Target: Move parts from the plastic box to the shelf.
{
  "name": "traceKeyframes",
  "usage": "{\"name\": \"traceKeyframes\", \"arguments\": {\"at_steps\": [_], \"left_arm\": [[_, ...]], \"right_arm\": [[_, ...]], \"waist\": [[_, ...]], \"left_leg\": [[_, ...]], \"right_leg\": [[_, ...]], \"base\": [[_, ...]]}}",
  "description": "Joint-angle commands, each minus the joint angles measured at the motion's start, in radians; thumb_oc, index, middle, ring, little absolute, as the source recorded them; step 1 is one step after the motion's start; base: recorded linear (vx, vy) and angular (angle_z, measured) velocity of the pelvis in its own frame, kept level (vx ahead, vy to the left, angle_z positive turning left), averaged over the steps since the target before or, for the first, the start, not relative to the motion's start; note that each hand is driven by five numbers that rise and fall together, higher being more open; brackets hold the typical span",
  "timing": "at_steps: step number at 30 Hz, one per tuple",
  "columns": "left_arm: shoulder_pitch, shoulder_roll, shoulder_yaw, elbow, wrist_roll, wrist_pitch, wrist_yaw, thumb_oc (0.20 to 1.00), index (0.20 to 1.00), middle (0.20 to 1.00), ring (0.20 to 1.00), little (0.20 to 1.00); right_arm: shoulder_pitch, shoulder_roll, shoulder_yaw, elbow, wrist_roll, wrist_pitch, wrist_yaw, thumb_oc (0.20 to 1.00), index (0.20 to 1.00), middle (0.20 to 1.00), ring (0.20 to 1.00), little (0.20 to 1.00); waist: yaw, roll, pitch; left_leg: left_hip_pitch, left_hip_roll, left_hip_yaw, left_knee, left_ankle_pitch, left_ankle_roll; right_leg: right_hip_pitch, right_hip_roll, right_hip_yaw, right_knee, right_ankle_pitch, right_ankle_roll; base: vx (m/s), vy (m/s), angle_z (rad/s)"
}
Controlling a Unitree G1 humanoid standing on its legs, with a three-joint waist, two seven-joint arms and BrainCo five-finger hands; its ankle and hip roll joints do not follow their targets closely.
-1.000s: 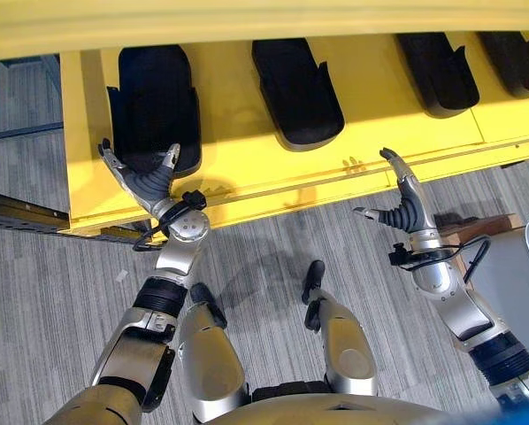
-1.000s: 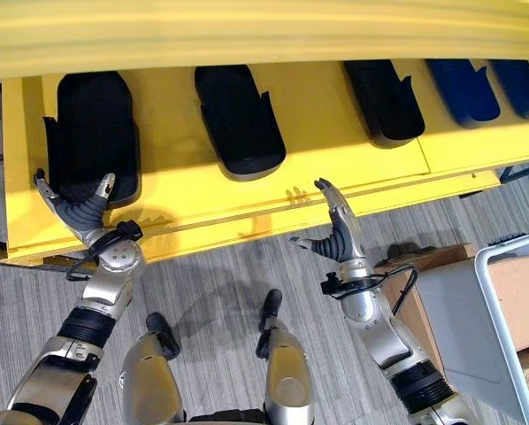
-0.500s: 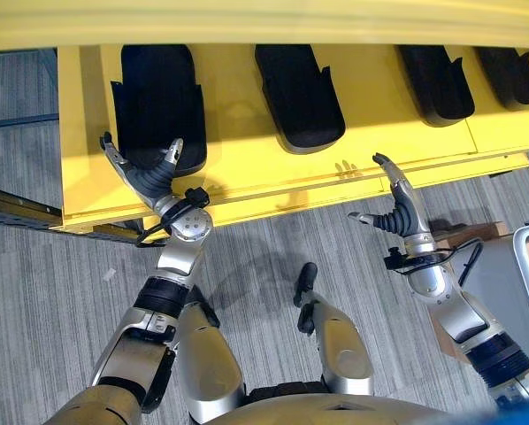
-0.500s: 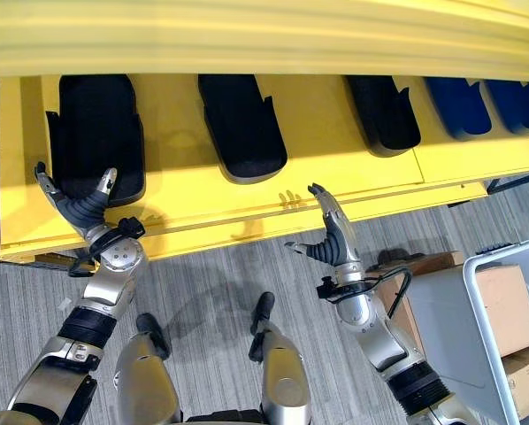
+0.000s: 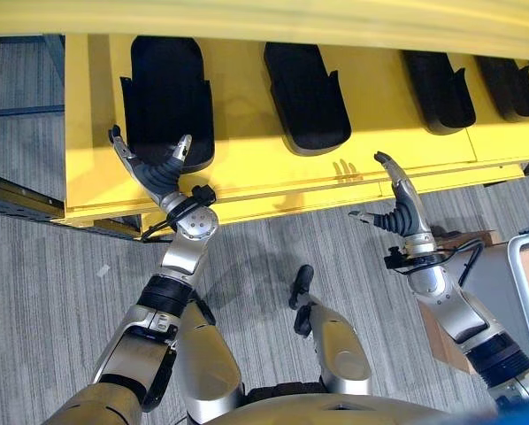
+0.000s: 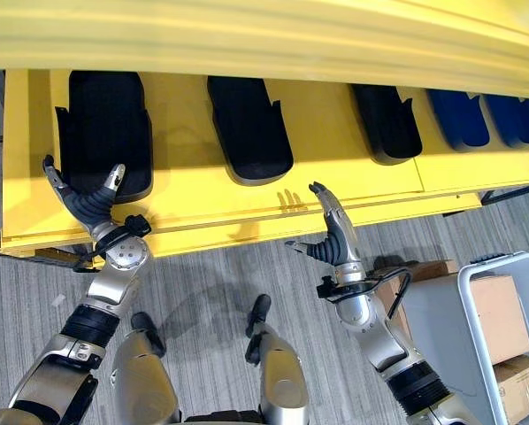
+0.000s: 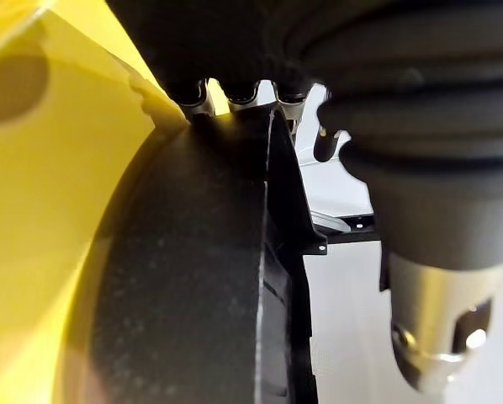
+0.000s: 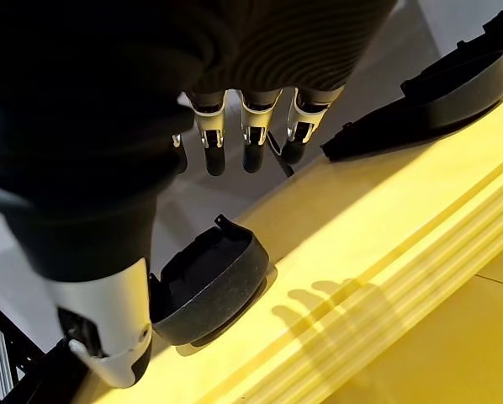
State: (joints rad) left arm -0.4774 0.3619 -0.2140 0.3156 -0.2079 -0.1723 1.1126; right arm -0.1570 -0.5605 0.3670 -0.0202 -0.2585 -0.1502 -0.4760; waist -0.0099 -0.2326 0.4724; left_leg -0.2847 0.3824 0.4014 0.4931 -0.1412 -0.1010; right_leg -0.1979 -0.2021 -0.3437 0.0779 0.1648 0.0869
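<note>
— Fingers (image 5: 118,146) on the left hand (image 5: 151,173) are spread wide, at the near end of the leftmost black part (image 5: 165,93) in the upper left of the frame. They grip nothing.

— And the right hand (image 5: 397,205)?

— Open too, empty, raised just off the yellow shelf (image 5: 247,173) edge at centre right.

— Where are the other parts?

— Lying along the shelf: a middle black part (image 5: 305,96), another black part (image 5: 438,88) to the right, and a blue part (image 6: 459,115) at the upper right.

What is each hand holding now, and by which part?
Nothing. The left hand is open at the near end of the leftmost black part on the shelf; the right hand is open and empty.
</note>
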Motion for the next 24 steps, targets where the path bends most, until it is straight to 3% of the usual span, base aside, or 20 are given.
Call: {"name": "traceKeyframes", "arguments": {"at_steps": [1, 7, 13, 15, 17, 19, 24], "left_arm": [[0.089, -0.105, -0.062, 0.032, -0.094, 0.028, -0.006, 1.0, 1.0, 1.0, 1.0, 1.0], [0.092, -0.109, -0.053, 0.045, -0.079, 0.012, 0.034, 1.0, 1.0, 1.0, 1.0, 1.0], [0.093, -0.113, -0.028, 0.061, -0.065, -0.046, 0.078, 1.0, 1.0, 1.0, 1.0, 1.0], [0.097, -0.11, -0.017, 0.061, -0.036, -0.08, 0.076, 1.0, 1.0, 1.0, 1.0, 1.0], [0.096, -0.112, -0.008, 0.042, -0.015, -0.199, 0.074, 1.0, 1.0, 1.0, 1.0, 1.0], [0.097, -0.107, 0.001, 0.005, 0.035, -0.247, 0.108, 1.0, 1.0, 1.0, 1.0, 1.0], [0.096, -0.09, 0.019, -0.068, 0.085, -0.307, 0.156, 1.0, 1.0, 1.0, 1.0, 1.0]], "right_arm": [[-0.036, -0.023, -0.014, -0.073, 0.028, -0.056, -0.032, 1.0, 1.0, 1.0, 1.0, 1.0], [-0.035, -0.02, -0.004, -0.066, 0.023, -0.053, -0.045, 1.0, 1.0, 1.0, 1.0, 1.0], [-0.036, -0.013, 0.004, -0.057, 0.011, -0.047, -0.05, 1.0, 1.0, 1.0, 1.0, 1.0], [-0.032, -0.011, 0.007, -0.055, 0.006, -0.044, -0.054, 1.0, 1.0, 1.0, 1.0, 1.0], [-0.028, -0.015, 0.009, -0.047, 0.01, -0.057, -0.052, 1.0, 1.0, 1.0, 1.0, 1.0], [-0.024, -0.012, 0.01, -0.05, -0.004, -0.063, -0.04, 1.0, 1.0, 1.0, 1.0, 1.0], [-0.009, -0.017, 0.015, -0.062, -0.013, -0.057, -0.038, 1.0, 1.0, 1.0, 1.0, 1.0]], "waist": [[-0.015, 0.013, 0.028], [-0.015, 0.021, 0.025], [-0.017, 0.034, 0.02], [-0.018, 0.038, 0.017], [-0.021, 0.044, 0.012], [-0.023, 0.049, 0.01], [-0.026, 0.057, 0.004]], "left_leg": [[0.057, -0.058, 0.012, -0.125, 0.059, 0.011], [0.061, -0.062, 0.014, -0.129, 0.061, 0.012], [0.066, -0.068, 0.014, -0.132, 0.063, 0.014], [0.068, -0.07, 0.013, -0.132, 0.063, 0.016], [0.075, -0.073, 0.014, -0.134, 0.062, 0.017], [0.081, -0.076, 0.015, -0.138, 0.062, 0.018], [0.09, -0.078, 0.018, -0.142, 0.062, 0.019]], "right_leg": [[0.058, 0.02, -0.008, 0.135, -0.167, 0.061], [0.062, 0.018, -0.008, 0.13, -0.166, 0.059], [0.063, 0.012, -0.006, 0.133, -0.168, 0.059], [0.062, 0.008, -0.005, 0.137, -0.168, 0.06], [0.065, 0.004, -0.003, 0.137, -0.168, 0.059], [0.068, 0.002, -0.002, 0.136, -0.169, 0.059], [0.073, -0.003, -0.001, 0.137, -0.171, 0.058]], "base": [[0.0, 0.0, 0.0], [0.0, 0.0, 0.0], [0.0, 0.0, 0.0], [0.0, 0.0, 0.0], [0.01, 0.035, 0.0], [0.01, 0.017, 0.01], [0.0, 0.007, 0.0]]}}
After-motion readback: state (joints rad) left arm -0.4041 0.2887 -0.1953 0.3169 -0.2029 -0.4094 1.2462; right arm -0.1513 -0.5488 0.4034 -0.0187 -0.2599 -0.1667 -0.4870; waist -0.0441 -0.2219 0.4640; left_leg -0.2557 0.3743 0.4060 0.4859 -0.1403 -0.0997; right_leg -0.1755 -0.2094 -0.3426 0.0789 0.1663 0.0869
